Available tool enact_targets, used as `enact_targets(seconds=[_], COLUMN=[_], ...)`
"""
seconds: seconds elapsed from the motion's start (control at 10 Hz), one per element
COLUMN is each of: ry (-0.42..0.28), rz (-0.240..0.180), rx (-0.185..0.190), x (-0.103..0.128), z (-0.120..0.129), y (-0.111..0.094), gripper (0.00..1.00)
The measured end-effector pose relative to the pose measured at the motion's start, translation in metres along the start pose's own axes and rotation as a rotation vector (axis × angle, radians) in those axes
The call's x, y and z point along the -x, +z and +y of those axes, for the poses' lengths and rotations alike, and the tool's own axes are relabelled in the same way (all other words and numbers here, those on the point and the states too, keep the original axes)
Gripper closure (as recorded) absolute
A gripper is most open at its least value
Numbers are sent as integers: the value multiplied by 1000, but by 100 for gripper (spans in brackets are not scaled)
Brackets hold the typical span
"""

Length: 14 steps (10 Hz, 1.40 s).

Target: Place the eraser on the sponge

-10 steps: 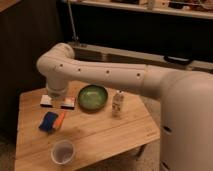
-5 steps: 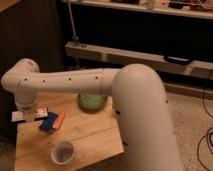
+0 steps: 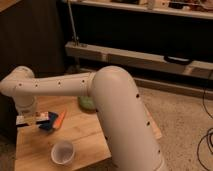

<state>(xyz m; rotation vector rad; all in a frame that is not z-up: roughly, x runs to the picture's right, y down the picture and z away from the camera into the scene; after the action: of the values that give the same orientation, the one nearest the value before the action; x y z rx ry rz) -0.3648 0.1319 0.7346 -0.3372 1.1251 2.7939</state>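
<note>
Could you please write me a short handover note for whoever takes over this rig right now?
The gripper is low over the left end of the wooden table, just left of the sponge. I cannot confirm its grip.
The small white-and-dark blocks at the gripper are its own finger parts; I cannot make out the eraser there.
The sponge lies flat beside the orange stick, and the white cup stands nearer the front.
Done: the gripper is apparently near the sponge.
Left: set the eraser down on the sponge, then withdraw.
</note>
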Motion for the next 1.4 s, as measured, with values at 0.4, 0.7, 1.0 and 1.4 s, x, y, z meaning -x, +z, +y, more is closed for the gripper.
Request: enact_targets(seconds=[0.4, 0.7, 1.0, 1.4], ry=[85, 64, -99, -143], rz=[-9, -43, 27, 66], rx=[-28, -20, -1, -11], x=[17, 31, 47, 48], z=[34, 29, 16, 12], y=[18, 27, 23, 19], gripper=[100, 100, 100, 100])
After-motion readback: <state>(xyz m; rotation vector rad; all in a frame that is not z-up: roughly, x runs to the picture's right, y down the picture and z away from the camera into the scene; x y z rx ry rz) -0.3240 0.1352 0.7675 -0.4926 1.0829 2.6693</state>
